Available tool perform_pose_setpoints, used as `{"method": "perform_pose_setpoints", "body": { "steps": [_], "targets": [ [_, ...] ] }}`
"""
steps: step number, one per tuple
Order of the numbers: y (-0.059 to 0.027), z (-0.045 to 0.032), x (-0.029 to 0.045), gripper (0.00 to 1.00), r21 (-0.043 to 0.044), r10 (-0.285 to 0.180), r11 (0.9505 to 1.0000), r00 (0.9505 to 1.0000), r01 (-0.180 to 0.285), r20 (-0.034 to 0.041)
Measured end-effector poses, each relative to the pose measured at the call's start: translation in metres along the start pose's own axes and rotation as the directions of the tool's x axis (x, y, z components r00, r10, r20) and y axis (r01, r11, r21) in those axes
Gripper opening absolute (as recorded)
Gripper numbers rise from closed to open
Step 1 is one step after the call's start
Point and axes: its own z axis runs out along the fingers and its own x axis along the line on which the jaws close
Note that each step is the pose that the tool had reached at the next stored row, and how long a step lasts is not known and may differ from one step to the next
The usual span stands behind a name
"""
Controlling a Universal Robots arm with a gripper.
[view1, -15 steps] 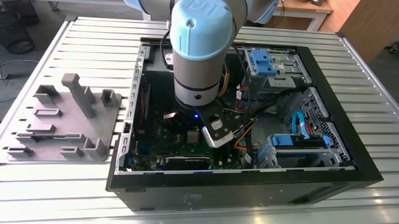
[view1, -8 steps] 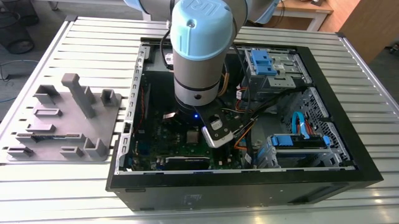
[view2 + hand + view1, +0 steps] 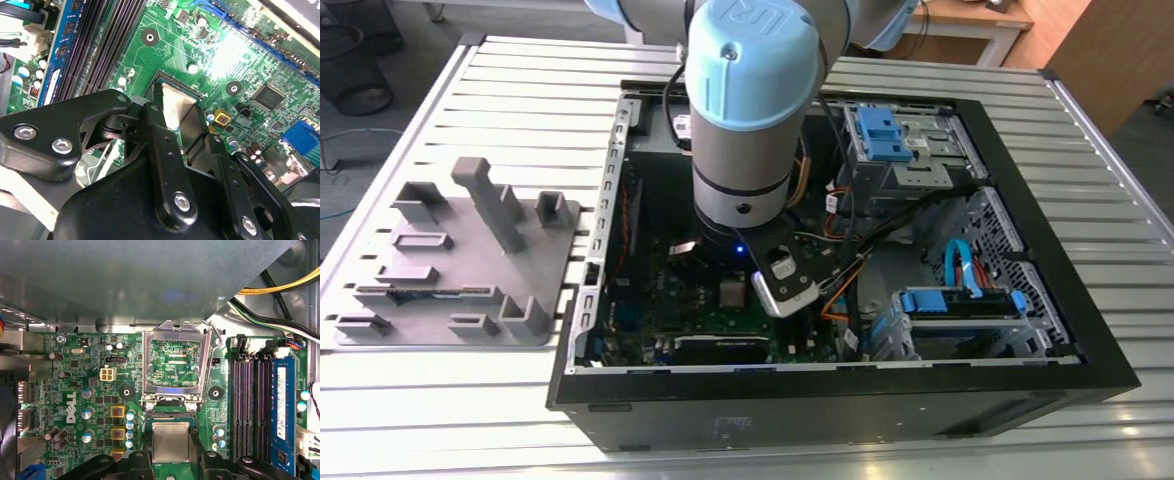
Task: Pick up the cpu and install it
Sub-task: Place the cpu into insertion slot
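The cpu [image 3: 171, 441], a small flat square with a shiny silver top, sits between the black fingers of my gripper [image 3: 171, 446]. It hangs low over the dark socket opening on the green motherboard [image 3: 75, 390]. In the second wrist view the cpu [image 3: 175, 106] shows as a silver plate tilted at the socket's edge, with one finger [image 3: 156, 131] against its side. The silver socket bracket [image 3: 174, 362] stands flipped open just beyond the cpu. In the exterior view the arm's wrist [image 3: 740, 210] reaches down into the open computer case [image 3: 1067, 330].
Black memory slots [image 3: 250, 400] and a blue-labelled module run beside the socket. Yellow and black cables [image 3: 280, 295] cross a corner of the case. Metal drive bays [image 3: 894, 135] with blue latches fill the right side. A grey fixture plate [image 3: 447, 260] with blocks lies on the slatted table at the exterior view's left.
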Motion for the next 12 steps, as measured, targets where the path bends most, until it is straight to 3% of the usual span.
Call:
{"method": "perform_pose_setpoints", "body": {
  "steps": [12],
  "targets": [
    [-0.0001,0.0010,0.0000,0.38,0.0004,0.011,0.9999,0.9999,-0.011,0.0002]
  ]
}}
